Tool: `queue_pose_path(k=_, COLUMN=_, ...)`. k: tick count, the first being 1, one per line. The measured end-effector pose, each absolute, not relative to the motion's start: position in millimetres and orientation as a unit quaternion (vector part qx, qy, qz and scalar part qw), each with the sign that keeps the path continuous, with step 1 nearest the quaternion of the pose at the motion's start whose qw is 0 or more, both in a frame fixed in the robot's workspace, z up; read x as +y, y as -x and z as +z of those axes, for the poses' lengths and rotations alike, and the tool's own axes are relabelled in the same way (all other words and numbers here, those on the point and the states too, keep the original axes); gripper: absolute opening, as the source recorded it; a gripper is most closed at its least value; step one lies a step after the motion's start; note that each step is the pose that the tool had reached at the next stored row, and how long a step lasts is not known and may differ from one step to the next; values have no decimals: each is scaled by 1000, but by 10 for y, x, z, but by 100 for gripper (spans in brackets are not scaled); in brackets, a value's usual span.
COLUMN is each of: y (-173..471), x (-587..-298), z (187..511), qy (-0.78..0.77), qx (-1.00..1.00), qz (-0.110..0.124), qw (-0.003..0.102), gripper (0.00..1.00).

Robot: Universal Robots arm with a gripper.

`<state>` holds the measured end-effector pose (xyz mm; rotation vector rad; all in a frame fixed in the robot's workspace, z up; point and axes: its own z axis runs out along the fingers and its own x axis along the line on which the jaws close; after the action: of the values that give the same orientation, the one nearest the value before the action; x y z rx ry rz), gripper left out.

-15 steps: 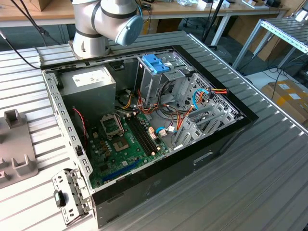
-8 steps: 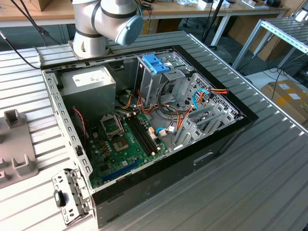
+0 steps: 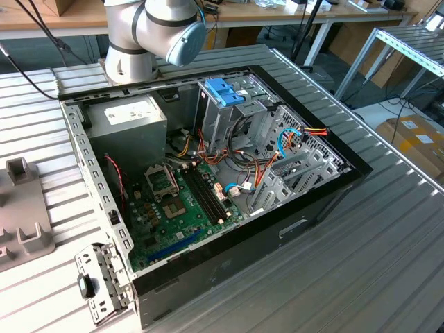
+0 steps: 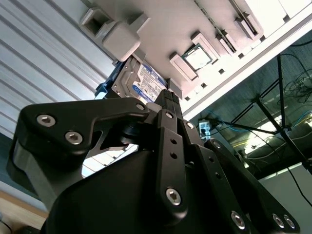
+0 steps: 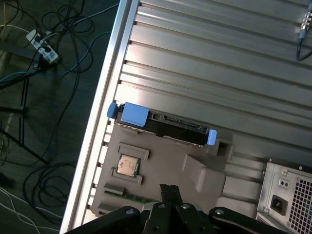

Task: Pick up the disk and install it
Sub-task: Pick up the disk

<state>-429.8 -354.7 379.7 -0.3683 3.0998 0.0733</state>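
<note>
Currently the gripper (image 5: 169, 187) of the arm hangs over the moulded grey plastic fixture plate (image 5: 161, 161). Its two black fingers are pressed together with nothing between them. It is well apart from the disk (image 5: 170, 126), a thin rectangular drive with a dark body and a light blue plastic carrier.

**Location.** The disk stands on its long edge in a slot along one side of the fixture plate. The plate lies on the ribbed aluminium table (image 5: 219, 58), near the table's edge. A small square silver processor chip (image 5: 129, 165) sits in a pocket of the same plate.

**Handling, as judged.**
- The disk looks rigid and fairly heavy for its size, with smooth metal faces that may slip under a light grip.
- It should be treated as shock-sensitive.
- The two broad flat faces, taken near mid-length, look the soundest place to hold.
- The blue carrier tab (image 5: 132, 115) at the end looks thin and likely to flex.

**Obscured.**
- In the second wrist view the gripper (image 4: 168, 95) body covers the lower half of the disk (image 4: 141, 83).
- How deep the disk sits in its slot cannot be told.
- The open black computer case (image 3: 319, 201) shows a darker blue latch piece (image 3: 225, 90) above its metal cage, but the bay behind is crowded with cables and hard to make out.
- The fixture plate (image 3: 28, 222) is cut off at the exterior view's left edge
</note>
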Motion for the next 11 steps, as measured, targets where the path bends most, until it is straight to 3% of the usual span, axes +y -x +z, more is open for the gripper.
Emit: queue_pose_path(k=11, y=4298, x=-3547, z=3796, qy=126, qx=992, qz=24, qw=9, gripper=11)
